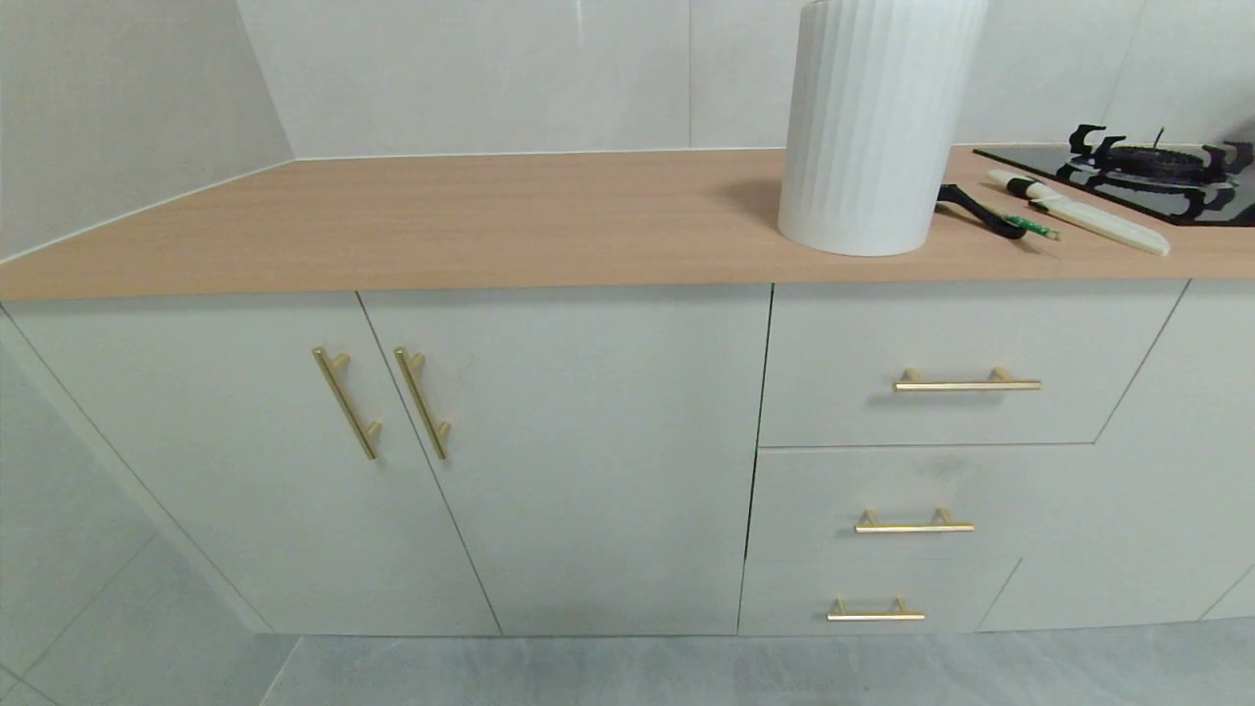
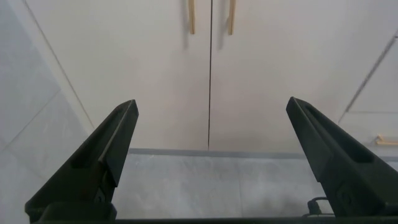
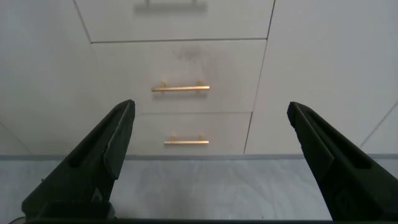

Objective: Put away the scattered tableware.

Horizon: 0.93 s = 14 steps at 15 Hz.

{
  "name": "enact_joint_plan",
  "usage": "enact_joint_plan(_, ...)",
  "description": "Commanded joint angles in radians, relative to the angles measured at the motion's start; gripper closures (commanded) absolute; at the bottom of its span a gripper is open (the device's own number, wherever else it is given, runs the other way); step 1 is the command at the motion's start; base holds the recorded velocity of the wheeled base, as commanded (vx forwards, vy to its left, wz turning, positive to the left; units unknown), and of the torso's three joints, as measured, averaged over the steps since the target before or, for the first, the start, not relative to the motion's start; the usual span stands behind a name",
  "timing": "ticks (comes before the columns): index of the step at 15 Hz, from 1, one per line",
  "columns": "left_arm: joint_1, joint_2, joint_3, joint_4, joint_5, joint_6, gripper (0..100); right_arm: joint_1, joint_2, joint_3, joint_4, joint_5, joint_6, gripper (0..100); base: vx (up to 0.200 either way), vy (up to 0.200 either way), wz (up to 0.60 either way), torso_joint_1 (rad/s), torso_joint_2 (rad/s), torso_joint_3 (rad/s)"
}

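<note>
Three pieces of tableware are seen in the head view at the right end of the wooden countertop (image 1: 441, 221): a black-handled utensil (image 1: 976, 208), a small green item (image 1: 1034, 228) just beside its near end (kind cannot be told), and a long cream knife (image 1: 1088, 216). All are laid flat between a tall white ribbed container (image 1: 876, 127) and the black gas hob (image 1: 1147, 167); the utensil's far end is hidden behind the container, and the knife is placed at the hob's near edge. Below the counter, two shut cabinet doors (image 1: 588, 461) with slanted gold handles (image 1: 345, 402) are shown on the left, and three shut drawers on the right: top drawer (image 1: 1079, 343), middle drawer (image 1: 804, 510), bottom drawer (image 1: 784, 598), each fitted with a gold bar. Grey floor tiles (image 1: 627, 672) are seen underneath. In the left wrist view, the left gripper (image 2: 211, 104) is held low, fingers (image 2: 99, 165) spread wide apart with nothing between them, faced at the seam between the cabinet doors, just above the floor. In the right wrist view, the right gripper (image 3: 211, 106) is likewise held with fingers (image 3: 99, 162) wide apart and nothing gripped, faced at the two lower drawers, whose bar handles (image 3: 180, 88) are framed between the fingers. Both grippers are well apart from the tableware.
</note>
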Motion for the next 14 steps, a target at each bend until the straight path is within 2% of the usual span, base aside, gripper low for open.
enact_joint_plan(1,0.001,0.0,0.0,-0.001,0.001,-0.001,0,0.0,0.001,0.0,0.0,0.0,0.0,0,0.0,0.0,0.0,0.0,0.0,0.0)
enact_joint_plan(9,0.0,0.0,0.0,-0.001,0.001,-0.001,0,0.0,0.001,-0.006,-0.006,0.002,-0.002,0,0.0,0.0,0.0,0.0,0.0,0.0)
enact_joint_plan(11,0.0,0.0,0.0,-0.001,0.001,-0.001,0,0.014,0.07,-0.204,0.004,0.043,0.081,0,0.0,0.0,0.0,0.0,0.0,0.0)
enact_joint_plan(12,0.001,0.0,0.0,-0.001,0.001,-0.001,0,0.036,0.155,-0.261,0.03,0.075,0.09,0,0.0,0.0,0.0,0.0,0.0,0.0)
enact_joint_plan(14,0.001,0.0,0.0,-0.001,0.001,-0.001,0,0.055,0.432,-0.324,0.056,0.14,0.021,0,0.0,0.0,0.0,0.0,0.0,0.0)
